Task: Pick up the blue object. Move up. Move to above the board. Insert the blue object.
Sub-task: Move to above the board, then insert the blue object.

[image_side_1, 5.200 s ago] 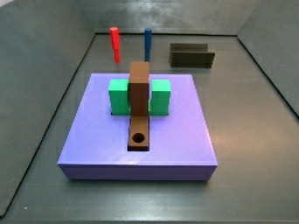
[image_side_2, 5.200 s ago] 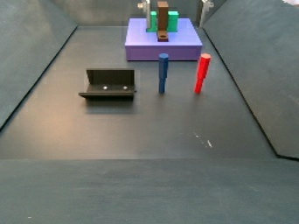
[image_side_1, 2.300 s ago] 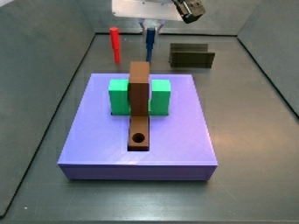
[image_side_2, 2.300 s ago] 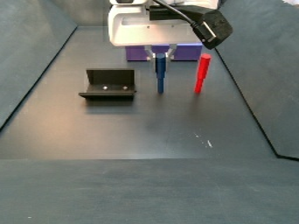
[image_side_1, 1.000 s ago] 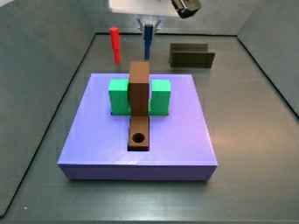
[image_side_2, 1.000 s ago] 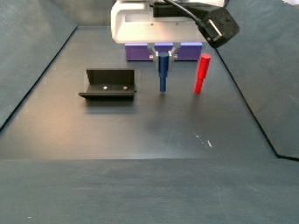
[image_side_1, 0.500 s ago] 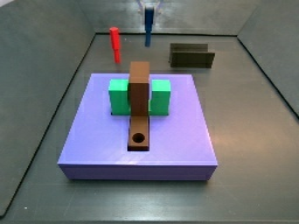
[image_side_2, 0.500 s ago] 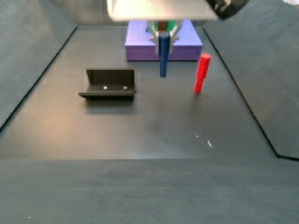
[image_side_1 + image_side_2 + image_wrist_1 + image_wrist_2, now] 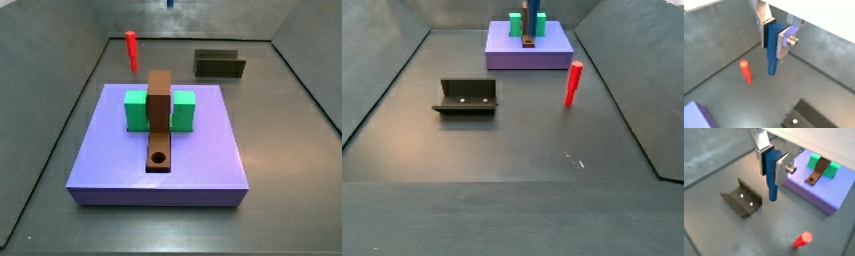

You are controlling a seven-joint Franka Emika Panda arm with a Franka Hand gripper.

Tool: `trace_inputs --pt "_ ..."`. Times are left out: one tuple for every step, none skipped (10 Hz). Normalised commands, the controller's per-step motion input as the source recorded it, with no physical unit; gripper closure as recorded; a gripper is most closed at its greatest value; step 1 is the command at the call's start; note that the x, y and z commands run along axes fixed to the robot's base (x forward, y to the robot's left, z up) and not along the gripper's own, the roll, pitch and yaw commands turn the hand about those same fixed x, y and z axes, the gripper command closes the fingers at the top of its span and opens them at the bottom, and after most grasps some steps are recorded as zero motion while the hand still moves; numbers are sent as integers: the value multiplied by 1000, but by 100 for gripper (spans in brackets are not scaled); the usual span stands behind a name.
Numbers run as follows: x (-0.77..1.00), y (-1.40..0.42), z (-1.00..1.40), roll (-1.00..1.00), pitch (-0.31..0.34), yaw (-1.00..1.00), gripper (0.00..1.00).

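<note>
My gripper [image 9: 774, 36] is shut on the blue object [image 9: 771, 57], a short blue peg that hangs upright between the silver fingers in both wrist views [image 9: 771, 183]. It is lifted well off the floor. In the side views only the peg's lower part shows at the top edge [image 9: 170, 4] [image 9: 535, 18]; the gripper itself is out of frame there. The board [image 9: 160, 120], a brown bar with a round hole [image 9: 160, 158] at its near end, lies on the purple slab [image 9: 201, 165] and shows in a wrist view [image 9: 817, 172], off to the side of the peg.
The red peg [image 9: 132, 50] stands upright on the floor [image 9: 572, 84], beside the slab. A green block [image 9: 138, 110] straddles the board. The fixture [image 9: 466, 96] stands on the floor and shows below the gripper in a wrist view [image 9: 741, 200]. Grey walls enclose the floor.
The gripper closed on the blue peg and has risen straight up with it, leaving the top of both side views. The red peg has not moved.
</note>
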Motion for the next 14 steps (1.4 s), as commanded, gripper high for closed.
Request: trace_inputs --pt "5 -3 661 13 87 7 100" --pt "22 -6 226 19 60 8 100" --pt "-39 -1400 203 109 159 -4 100" --pt "-47 -1400 211 136 143 13 100" --pt "-46 -1400 216 133 116 11 100" --pt "-35 -1400 221 43 94 7 100" --pt "-30 -1400 230 30 92 9 100" --pt "-14 -1400 235 15 86 2 100" --pt "5 -1400 233 1 88 7 100" --pt "49 -1400 241 14 117 8 100" --pt "62 -692 128 17 141 11 100" --pt "82 -249 48 7 143 2 100" --pt "0 0 0 -17 0 0 100" --pt "0 -86 -6 0 0 0 100"
